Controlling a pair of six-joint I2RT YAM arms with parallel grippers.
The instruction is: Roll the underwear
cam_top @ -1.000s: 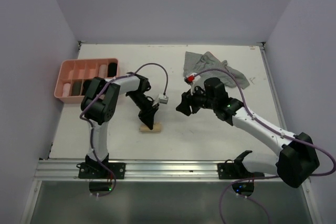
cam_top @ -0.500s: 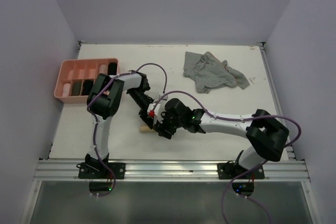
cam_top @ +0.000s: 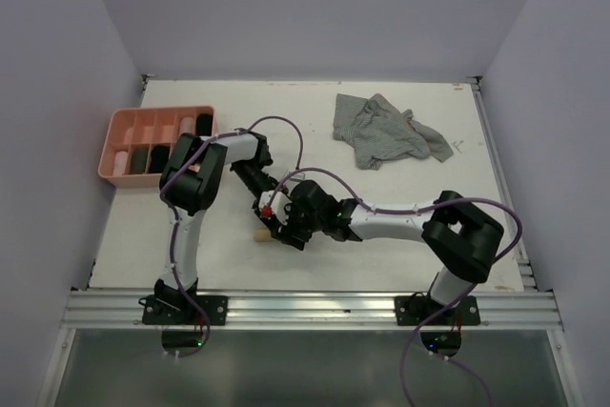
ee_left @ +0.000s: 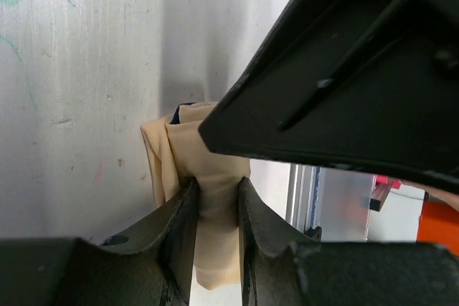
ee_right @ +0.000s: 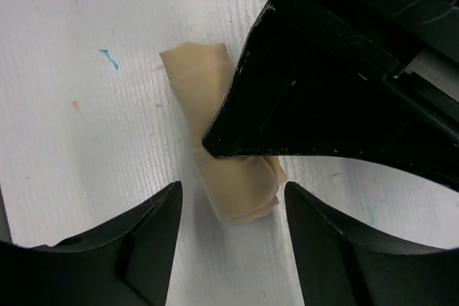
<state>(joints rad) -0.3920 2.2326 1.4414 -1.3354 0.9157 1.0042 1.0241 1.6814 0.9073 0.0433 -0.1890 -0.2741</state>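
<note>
l gripper (ee_left: 217, 195) clamped on small beige rolled fabric underwear (ee_right: 192, 80), which lies on white table (cam_top: 229, 269), front centre-left. r gripper (ee_right: 231, 202) fingers apart, either side of roll.

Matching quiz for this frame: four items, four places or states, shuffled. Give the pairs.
1. beige rolled fabric underwear
2. grey striped crumpled fabric underwear
3. pink plastic compartment tray
4. right claw

a. far right, loose heap
b. open, astride the beige roll
c. pinched by the left claw
d. far left

Pairs: 1-c; 2-a; 3-d; 4-b
</note>
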